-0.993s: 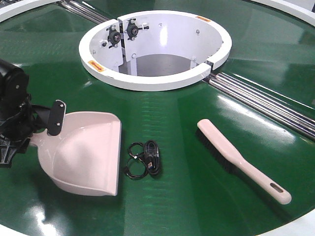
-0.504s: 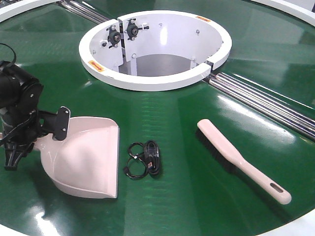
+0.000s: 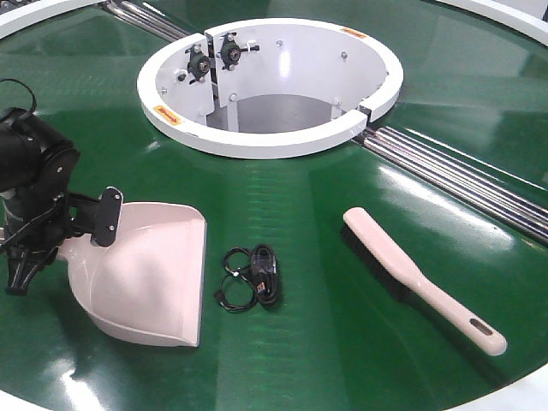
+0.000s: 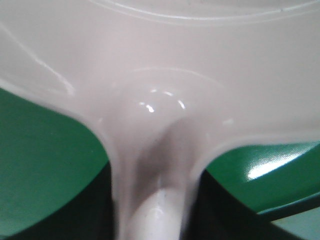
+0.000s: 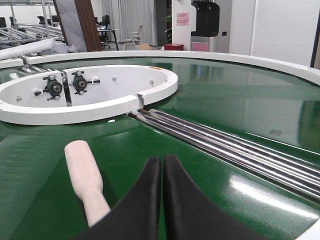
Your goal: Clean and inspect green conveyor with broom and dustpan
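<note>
Gripping dustpan by its handle with left hand, on the counter at far left, mouth toward a black cable coil just beside it. Holding right hand closed, empty, just beside broom handle, right of coil, well apart from dustpan.

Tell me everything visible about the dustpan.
The dustpan is a wide, shallow cream-pink scoop of glossy plastic. It is empty, with raised side walls and a straight open lip. The lip faces the black cable but does not touch it. The pan sits at the left of the conveyor. The left gripper clamps its handle, which flares into the pan's back.
</note>
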Controlling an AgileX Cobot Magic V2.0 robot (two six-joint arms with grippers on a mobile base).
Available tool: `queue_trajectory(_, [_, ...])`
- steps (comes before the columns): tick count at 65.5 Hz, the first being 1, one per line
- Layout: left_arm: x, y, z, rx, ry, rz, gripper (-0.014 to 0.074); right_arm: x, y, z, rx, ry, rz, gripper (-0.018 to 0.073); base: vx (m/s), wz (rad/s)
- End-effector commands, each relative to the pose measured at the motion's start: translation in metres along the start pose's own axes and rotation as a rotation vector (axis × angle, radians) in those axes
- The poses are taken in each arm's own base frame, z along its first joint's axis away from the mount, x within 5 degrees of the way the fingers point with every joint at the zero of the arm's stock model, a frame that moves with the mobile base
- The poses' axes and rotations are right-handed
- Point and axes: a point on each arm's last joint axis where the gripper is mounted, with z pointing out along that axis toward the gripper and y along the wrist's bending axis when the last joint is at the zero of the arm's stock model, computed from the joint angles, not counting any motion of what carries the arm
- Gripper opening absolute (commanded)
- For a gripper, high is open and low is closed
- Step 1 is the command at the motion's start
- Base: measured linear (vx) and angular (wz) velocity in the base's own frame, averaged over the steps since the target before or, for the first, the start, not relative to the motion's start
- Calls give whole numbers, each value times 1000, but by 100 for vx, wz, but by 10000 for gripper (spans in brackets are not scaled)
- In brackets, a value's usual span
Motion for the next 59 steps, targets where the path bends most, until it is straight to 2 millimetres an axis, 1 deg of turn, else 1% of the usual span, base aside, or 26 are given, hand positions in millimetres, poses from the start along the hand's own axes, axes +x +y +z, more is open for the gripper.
queue_trajectory(1, [9,5,-23,-80,14,-33,-8,-6,0,-1,6,-83,-9,-8,0,0])
queue_trajectory(28, [7,1,-22,-43,-14,-79,-8,-6,0,-1,6,-82,-9,-8,0,0])
queue_trajectory(59, [7,1,-22,-43,-15,-79,-8,-6,0,-1,6,-82,-9,-8,0,0])
